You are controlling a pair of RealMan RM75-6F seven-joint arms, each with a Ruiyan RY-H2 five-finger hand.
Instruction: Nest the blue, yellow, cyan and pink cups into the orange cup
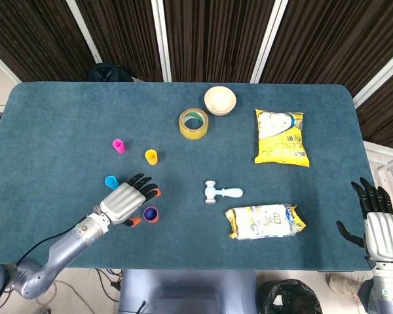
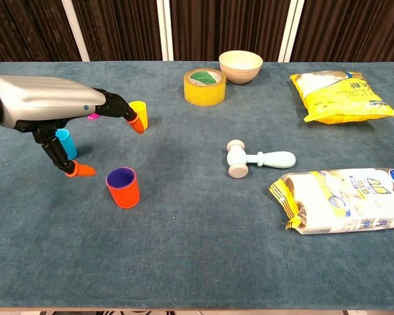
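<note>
Blue plastic cup [image 2: 121,176] sits nested inside orange plastic cup [image 2: 123,189].
Left hand [image 2: 49,108] hovers beside, fingers spread, apparently empty; right hand [image 1: 378,222] rests open off-table.

Head view overhead, chest view low frontal, sharing table [image 1: 65,118]

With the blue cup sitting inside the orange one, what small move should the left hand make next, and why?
Probably shift the left hand toward the yellow cup: the blue cup is already seated in the orange cup, the hand holds nothing, and yellow comes next in the task's order.
</note>
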